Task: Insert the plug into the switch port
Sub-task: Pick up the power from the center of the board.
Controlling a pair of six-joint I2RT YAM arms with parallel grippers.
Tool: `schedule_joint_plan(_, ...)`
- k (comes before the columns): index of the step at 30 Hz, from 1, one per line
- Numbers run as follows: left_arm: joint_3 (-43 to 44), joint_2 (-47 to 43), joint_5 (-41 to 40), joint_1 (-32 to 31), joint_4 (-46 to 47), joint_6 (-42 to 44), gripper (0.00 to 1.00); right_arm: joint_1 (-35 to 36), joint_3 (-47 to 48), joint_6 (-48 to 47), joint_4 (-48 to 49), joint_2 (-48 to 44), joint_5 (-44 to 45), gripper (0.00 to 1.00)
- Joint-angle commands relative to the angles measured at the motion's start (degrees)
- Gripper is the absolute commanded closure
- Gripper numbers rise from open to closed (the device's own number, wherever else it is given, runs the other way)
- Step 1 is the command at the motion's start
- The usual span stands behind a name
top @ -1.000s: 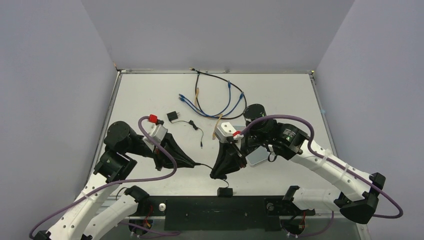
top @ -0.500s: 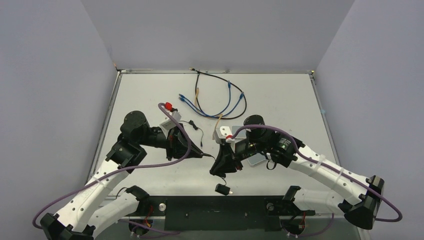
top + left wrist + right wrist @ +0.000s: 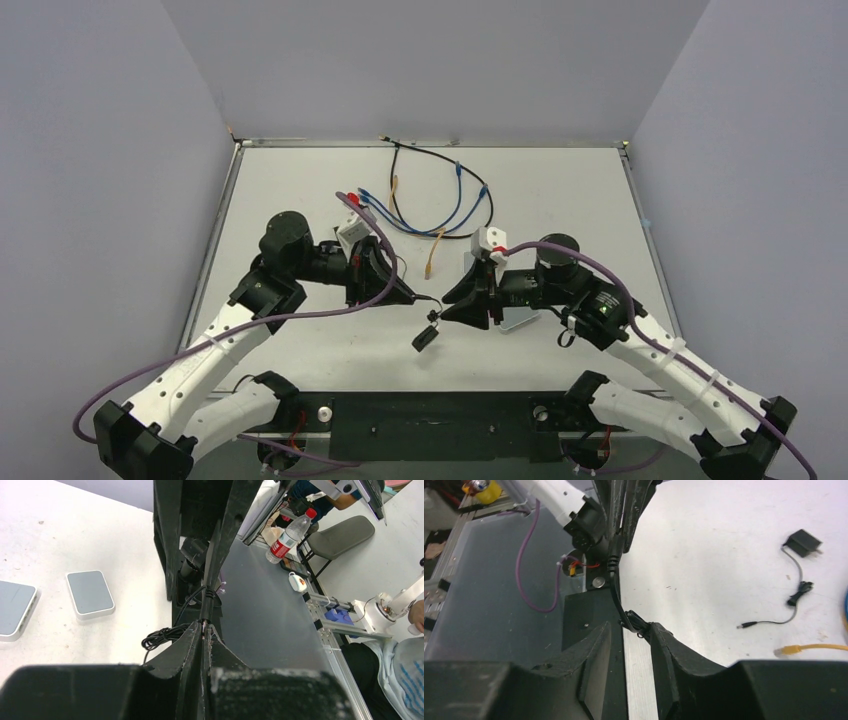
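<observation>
My left gripper [image 3: 408, 296] is shut on a thin black cable [image 3: 210, 587] and holds it above the table. The cable's plug end is hidden between the fingers. A tied coil [image 3: 161, 637] and a black adapter block [image 3: 425, 338] hang below it. My right gripper [image 3: 452, 306] faces the left one, tips nearly meeting. Its jaws stand open, and the coil [image 3: 636, 624] touches one fingertip. The small white box with the switch port [image 3: 520, 321] lies under the right arm. The left wrist view shows two such boxes [image 3: 90, 593] [image 3: 15, 609]. No socket shows clearly.
A second black adapter [image 3: 802, 542] with its lead and barrel plug [image 3: 746, 625] lies on the table. Blue, black and orange network cables [image 3: 440, 200] lie at the back middle, with an orange connector [image 3: 788, 650]. The black base plate [image 3: 430, 420] runs along the near edge.
My left arm has swung right and come down a little with the cable, the adapter block hanging above the table. My right gripper has turned further toward the left gripper.
</observation>
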Motion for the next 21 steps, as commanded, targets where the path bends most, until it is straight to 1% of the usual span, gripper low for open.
schedule_joint_plan(1, 3.33, 1.47, -1.68, -0.4, 5.0, -1.62, 1.0, -2.61, -0.65, 2.09, 2.97, -4.53, 5.3, 0.68)
schedule_joint_plan(6, 4.35, 3.33, -4.29, -0.54, 5.19, -2.63, 1.0, -3.43, 0.63, -0.69, -1.84, -7.52, 12.05, 0.66)
schedule_joint_plan(9, 4.43, 4.31, -5.96, -0.54, 4.52, -3.31, 1.0, -3.5, 1.69, -2.02, -2.58, -8.78, 17.5, 0.66)
schedule_joint_plan(10, 4.48, 4.53, -6.26, -0.57, 3.56, -3.32, 1.0, -3.55, 1.91, -2.74, -2.72, -8.91, 18.13, 0.66)
schedule_joint_plan(13, 5.06, 5.88, -7.51, -0.51, 0.91, -3.25, 1.0, -3.51, 3.28, -3.92, -3.43, -8.85, 19.49, 0.67)
schedule_joint_plan(16, 5.83, 6.95, -7.88, -0.49, -2.0, -3.34, 1.0, -3.58, 4.54, -7.5, -5.06, -8.17, 19.79, 0.69)
schedule_joint_plan(18, 6.48, 7.62, -7.96, -0.49, -5.09, -3.52, 1.0, -3.51, 5.89, -9.81, -6.57, -7.39, 19.05, 0.66)
schedule_joint_plan(19, 6.71, 8.18, -8.08, -0.49, -6.04, -3.57, 1.0, -3.33, 6.98, -10.86, -7.2, -6.58, 18.47, 0.62)
schedule_joint_plan(21, 7.43, 8.97, -8.24, -0.49, -8.47, -3.47, 1.0, -2.42, 9.77, -14.74, -10.43, -4.87, 17.0, 0.58)
